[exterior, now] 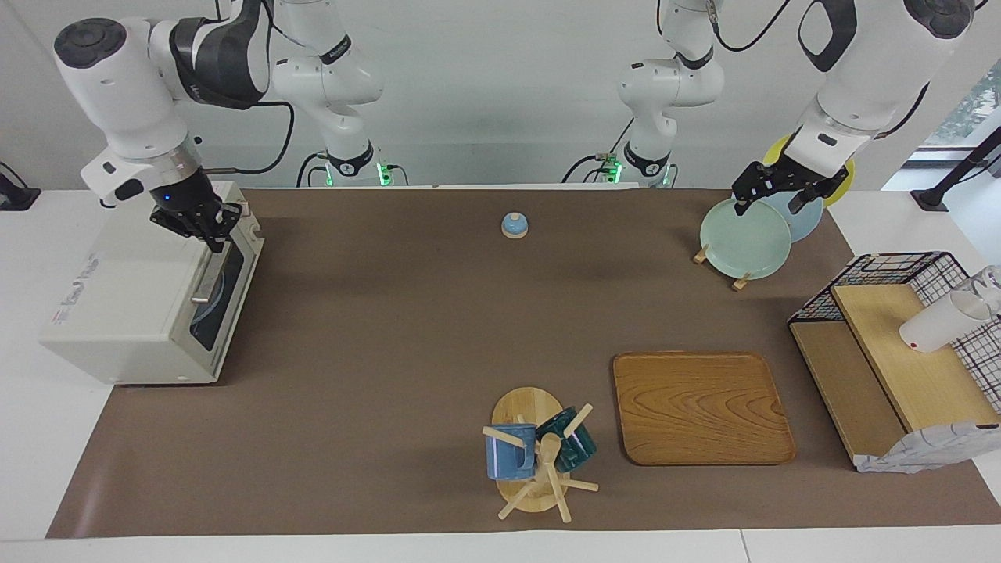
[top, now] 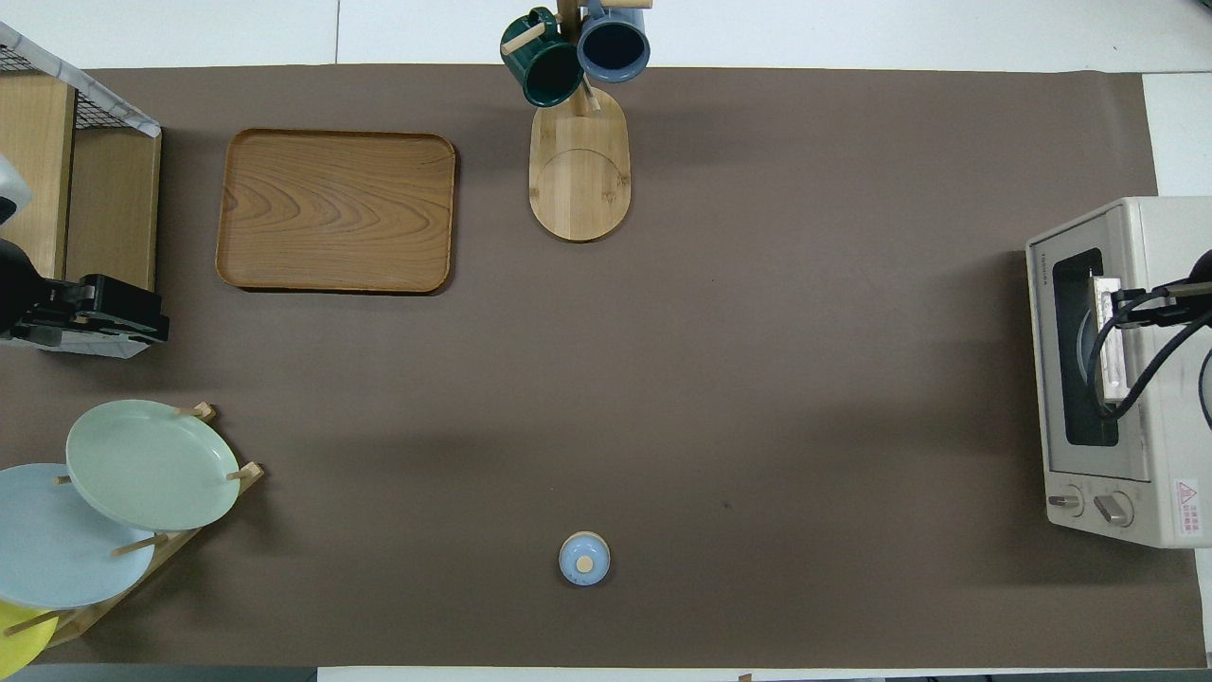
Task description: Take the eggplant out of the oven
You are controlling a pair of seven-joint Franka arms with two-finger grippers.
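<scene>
The cream-white oven (exterior: pixel 125 313) stands at the right arm's end of the table, and it also shows in the overhead view (top: pixel 1160 237). Its dark glass door (exterior: pixel 223 301) looks closed, with the metal bar handle (top: pixel 1108 346) across it. The eggplant is hidden. Something pale and round shows dimly through the glass. My right gripper (exterior: pixel 205 228) is at the door's top edge by the handle, and it also shows in the overhead view (top: pixel 1125 308). My left gripper (exterior: pixel 769 205) is open and empty, up beside the plate rack.
A rack of plates (exterior: pixel 744 237) stands near the left arm's base. A black wire basket (exterior: pixel 899 270) with wooden shelves and a white cup is at the left arm's end. A wooden tray (exterior: pixel 700 407), a mug tree (exterior: pixel 536 453) and a small blue lidded pot (exterior: pixel 514 225) are mid-table.
</scene>
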